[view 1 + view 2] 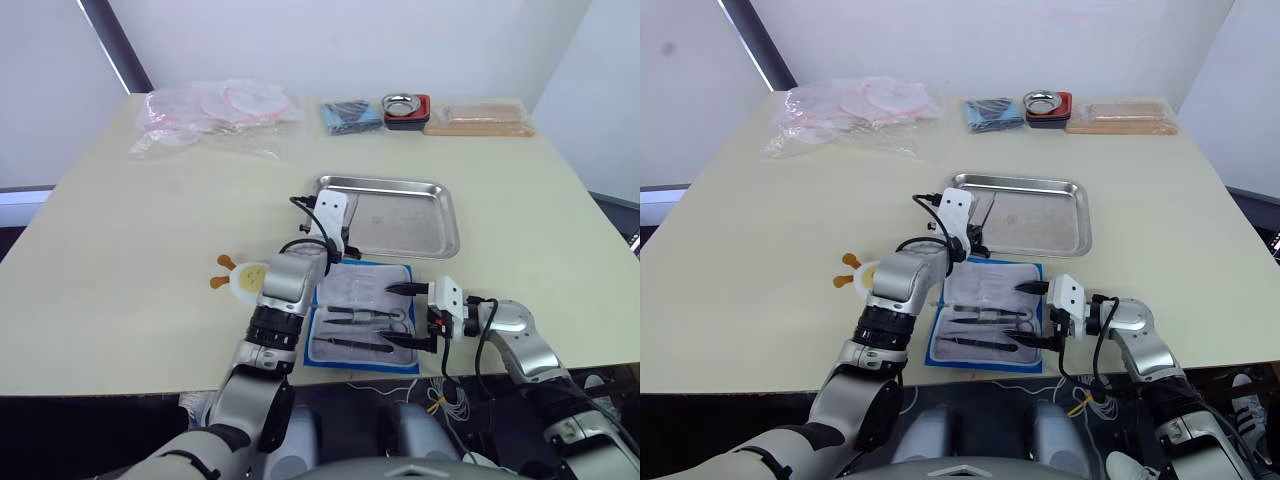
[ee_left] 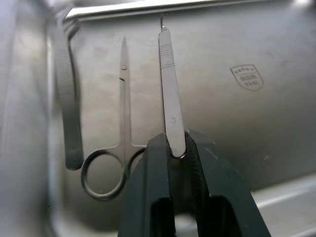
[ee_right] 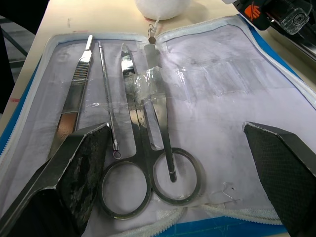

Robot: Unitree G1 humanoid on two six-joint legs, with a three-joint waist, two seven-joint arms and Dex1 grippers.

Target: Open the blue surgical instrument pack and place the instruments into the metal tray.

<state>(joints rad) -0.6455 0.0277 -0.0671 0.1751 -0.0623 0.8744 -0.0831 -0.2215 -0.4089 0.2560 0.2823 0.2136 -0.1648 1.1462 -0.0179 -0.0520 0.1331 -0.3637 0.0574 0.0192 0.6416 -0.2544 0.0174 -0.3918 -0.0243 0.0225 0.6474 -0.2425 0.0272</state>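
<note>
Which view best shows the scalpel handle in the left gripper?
The left wrist view: the left gripper pinches the scalpel handle over the metal tray, beside scissors. In the eye views the left gripper hides part of it.

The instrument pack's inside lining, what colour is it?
Pale grey-white lining, edged by a blue border; it shows best in the right wrist view.

Even, bright, diffuse light falls over the pale table (image 1: 120, 250), leaving only soft, faint shadows. The metal tray (image 2: 276, 123) shows a muted sheen with smeared reflections, blurring toward its near rim, while the left claw (image 2: 177, 148) fingers close to the lens look soft and dark
</note>
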